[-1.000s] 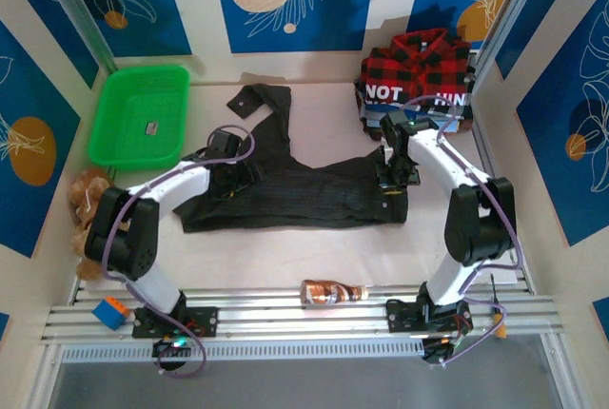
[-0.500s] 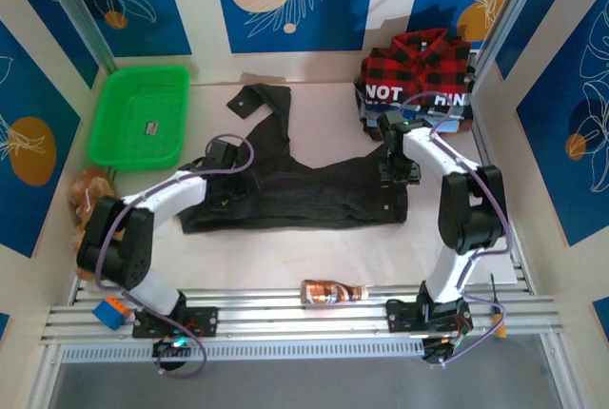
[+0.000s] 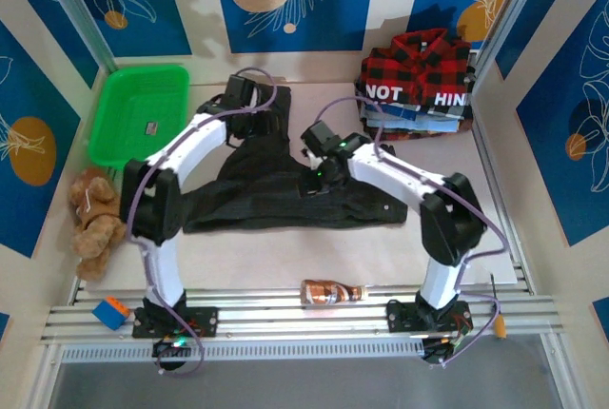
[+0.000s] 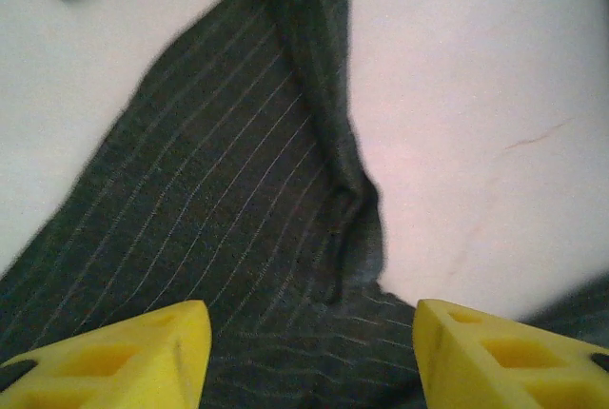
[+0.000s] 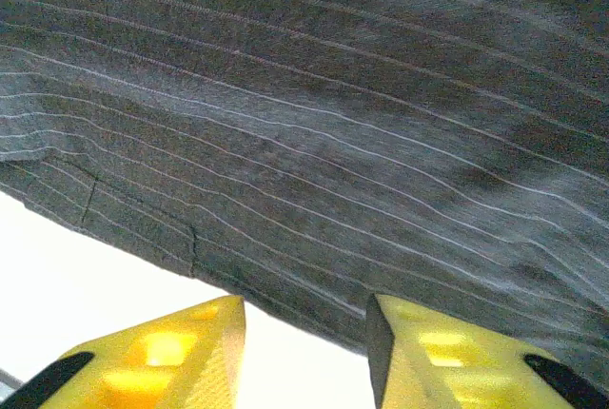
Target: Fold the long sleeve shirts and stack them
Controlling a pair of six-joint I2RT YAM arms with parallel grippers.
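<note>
charcoal shirt [image 3: 285, 202], green basket [image 3: 101, 124], perhaps a bottle [image 3: 333, 291]

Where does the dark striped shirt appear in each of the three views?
Top external: the dark striped shirt lies spread at the centre of the picture.
Left wrist: it runs down the left and centre.
Right wrist: it covers the upper part and right.
Shared landmark: the white table bordering its edge.

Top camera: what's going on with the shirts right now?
Both arms are working on the dark striped shirt, which lies spread out in the middle. The left gripper hovers open above its far sleeve. The right gripper hovers open over the shirt's middle. Neither appears to hold cloth. The red plaid shirt sits on the pile at the far right.
</note>
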